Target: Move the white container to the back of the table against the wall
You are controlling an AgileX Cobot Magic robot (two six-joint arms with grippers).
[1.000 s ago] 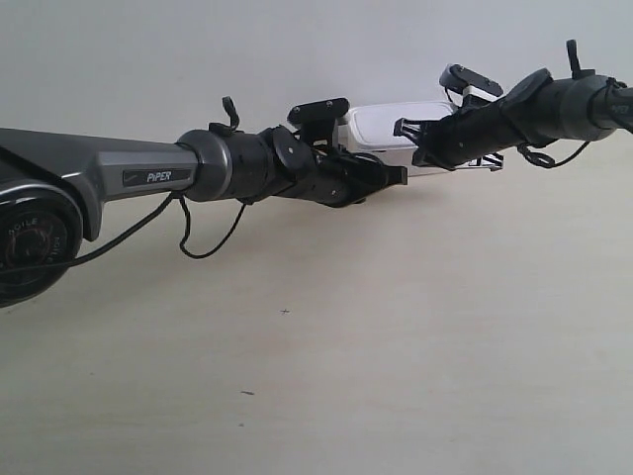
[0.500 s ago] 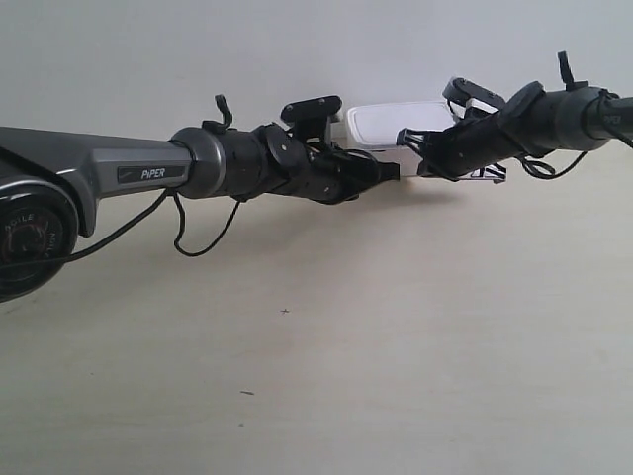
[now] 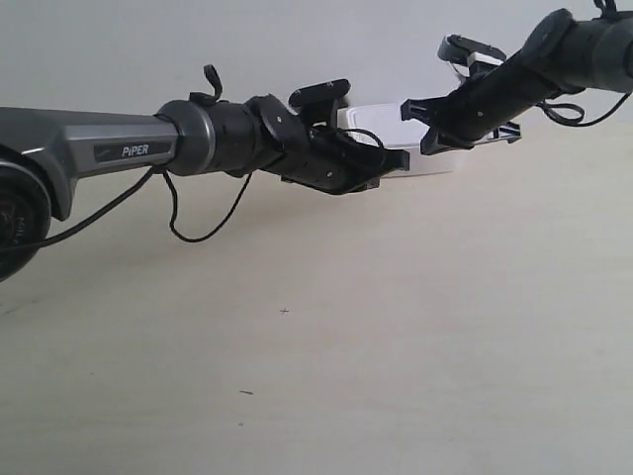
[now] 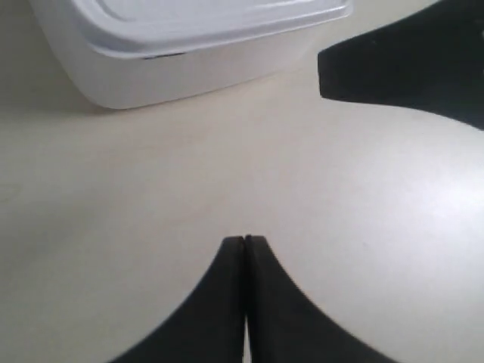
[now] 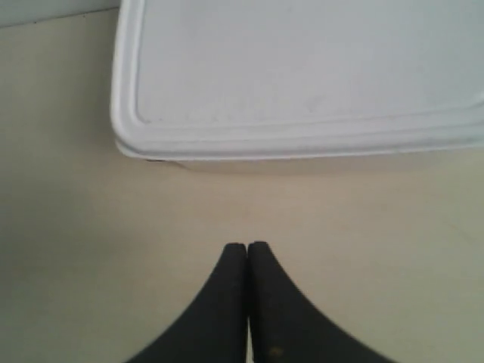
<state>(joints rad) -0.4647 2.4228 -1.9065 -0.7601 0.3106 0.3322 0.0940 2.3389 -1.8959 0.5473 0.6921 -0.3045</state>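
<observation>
Container [image 3: 381, 119]: on your counter [image 3: 396, 327], near wall [image 3: 198, 40].
Left hand [image 4: 243, 240]: pinched closed, empty, beside container.
Right hand [image 5: 247, 246]: closed, empty, beside container.

This seems to be a robotics laboratory or a test bench. A broad, pale wood-grain desk [image 3: 396, 346] meets a plain grey-white wall [image 3: 148, 40] at 12 o'clock. Two dark machine arms reach over the desk. The arm at the exterior view's left [image 3: 198, 143] comes from 9 o'clock and carries the label "PiPER" [image 3: 134, 151] and a loose black cable [image 3: 198, 223]. The arm at the exterior view's right [image 3: 554, 54] enters from 2 o'clock. One white container [image 3: 376, 116] stands near the wall.
</observation>
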